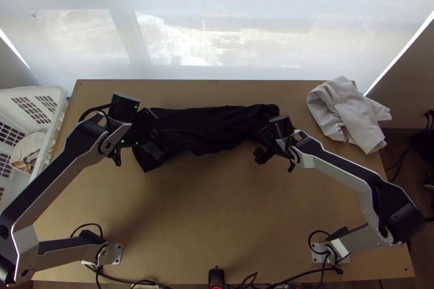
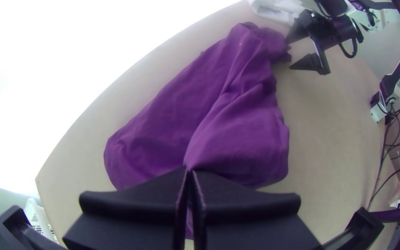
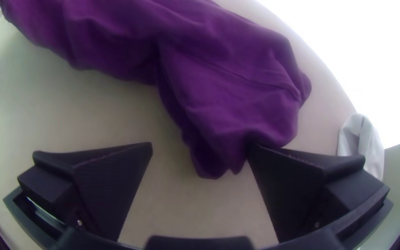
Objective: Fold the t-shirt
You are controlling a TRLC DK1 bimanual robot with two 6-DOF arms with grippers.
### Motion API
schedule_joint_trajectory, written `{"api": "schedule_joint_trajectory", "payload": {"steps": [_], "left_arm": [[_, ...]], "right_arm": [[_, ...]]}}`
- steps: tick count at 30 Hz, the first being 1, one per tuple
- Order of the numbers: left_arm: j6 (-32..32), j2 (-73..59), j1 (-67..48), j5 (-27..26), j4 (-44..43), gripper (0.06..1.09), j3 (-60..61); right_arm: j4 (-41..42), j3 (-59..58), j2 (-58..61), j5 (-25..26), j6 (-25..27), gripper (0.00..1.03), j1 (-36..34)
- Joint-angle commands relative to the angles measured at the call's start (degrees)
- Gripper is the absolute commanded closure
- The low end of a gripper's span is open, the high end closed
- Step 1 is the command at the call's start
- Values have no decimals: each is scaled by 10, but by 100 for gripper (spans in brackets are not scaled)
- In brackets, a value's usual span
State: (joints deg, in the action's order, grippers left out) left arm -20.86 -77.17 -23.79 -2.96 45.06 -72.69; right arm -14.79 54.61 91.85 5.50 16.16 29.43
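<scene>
Black fingers closed together, the left hand [image 2: 189,170] appears to pinch the t-shirt [image 1: 214,126] near its left end; how many layers it has, I cannot tell. The right hand [image 3: 200,147] stands wide with nothing in its grip, one fingertip at the other end's ragged edge; whether it touches the cloth is unclear. The shirt lies between and beneath the two as a long, bunched strip, creased along its length, across the far half of the wooden table [image 1: 217,218]; a pale cloth [image 1: 347,113] sits crumpled at the far right corner, a white basket [image 1: 54,121] beside the left edge.

The danger lies in the uneven hold; a pull by the left hand alone could drag the strip askew, as nothing grips its right end; the right hand, closing where it stands, might catch just the loose edge and let it slip; folding over these bunched layers would likely trap the wrinkles inside.
</scene>
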Motion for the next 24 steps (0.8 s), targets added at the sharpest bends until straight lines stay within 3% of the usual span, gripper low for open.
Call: {"api": "schedule_joint_trajectory", "payload": {"steps": [1,2,9,24], "left_arm": [[-11,7,19,-2,0,105,4],[-14,7,23,-2,0,105,4],[-24,8,49,-9,-1,105,-2],[-5,55,79,-18,5,105,-80]], "right_arm": [[7,43,62,0,8,17,-10],[7,45,67,0,9,23,-11],[7,51,60,0,19,99,-24],[-96,146,-108,-1,19,100,-75]]}}
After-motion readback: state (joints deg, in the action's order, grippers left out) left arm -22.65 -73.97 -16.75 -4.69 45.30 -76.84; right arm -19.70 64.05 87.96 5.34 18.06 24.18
